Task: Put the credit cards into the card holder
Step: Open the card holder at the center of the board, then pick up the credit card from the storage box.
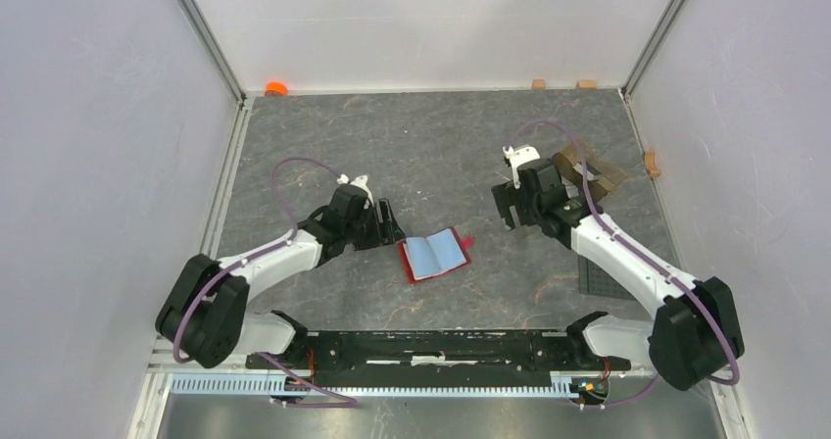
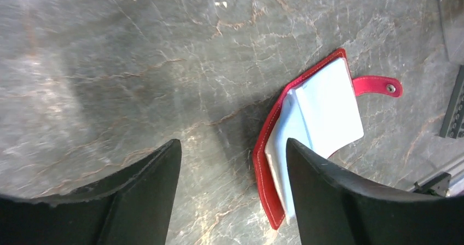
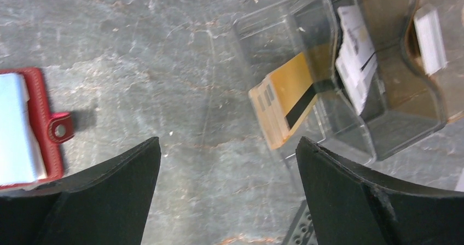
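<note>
White walls enclose a grey marbled table [image 1: 412, 145]. The left gripper [image 2: 232, 163] gapes empty just left of the open red card holder [image 2: 268, 130], which has light blue sleeves inside. The right gripper [image 3: 227, 157], wide open and empty, hangs near an orange card [image 3: 284, 97] in a clear box [image 3: 350, 135] at the far right.

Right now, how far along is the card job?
Done: the red card holder lies open; light blue sleeves show inside. In hand: nothing; left gripper and right gripper are both open and empty. Left: the orange card sits partly in the clear box, apart from the holder.
</note>
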Controlling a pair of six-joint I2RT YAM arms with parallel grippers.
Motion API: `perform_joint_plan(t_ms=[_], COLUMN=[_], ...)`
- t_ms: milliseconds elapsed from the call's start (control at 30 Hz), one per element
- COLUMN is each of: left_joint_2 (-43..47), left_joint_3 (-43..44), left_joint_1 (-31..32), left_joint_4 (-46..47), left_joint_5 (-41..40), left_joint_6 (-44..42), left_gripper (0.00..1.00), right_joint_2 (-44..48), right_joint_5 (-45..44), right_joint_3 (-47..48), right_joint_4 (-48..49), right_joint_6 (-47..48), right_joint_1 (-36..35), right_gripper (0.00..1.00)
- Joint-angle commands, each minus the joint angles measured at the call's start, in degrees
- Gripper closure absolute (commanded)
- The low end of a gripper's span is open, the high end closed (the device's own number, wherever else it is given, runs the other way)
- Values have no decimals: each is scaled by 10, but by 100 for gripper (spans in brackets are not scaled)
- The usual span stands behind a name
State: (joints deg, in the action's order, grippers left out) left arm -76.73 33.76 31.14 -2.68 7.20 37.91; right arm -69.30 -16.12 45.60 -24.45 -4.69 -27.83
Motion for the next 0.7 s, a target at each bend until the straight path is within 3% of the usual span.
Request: perform_joint_plan(t_ms=[0,200,400,667], left_joint_2=[63,116,111,93], left_joint_3=[67,200,321,329], left_joint_1=[-14,-32,-47,-67], left_joint_4=[-134,-265,-352,-343], left_joint_5=[-50,-20,-16,-37], left_joint_6=[-31,-91,-188,-235], left_gripper=[18,0,0,0], right_joint_2=[-40,-93,-143,-189], right_joint_5=[53,15,-45,-51], right_joint_3=[48,53,70,77], right_joint_4=[13,34,44,66], right_joint_6=[95,124,138,149], right_joint_1=[32,38,42,48], right_gripper=[2,2,2,2])
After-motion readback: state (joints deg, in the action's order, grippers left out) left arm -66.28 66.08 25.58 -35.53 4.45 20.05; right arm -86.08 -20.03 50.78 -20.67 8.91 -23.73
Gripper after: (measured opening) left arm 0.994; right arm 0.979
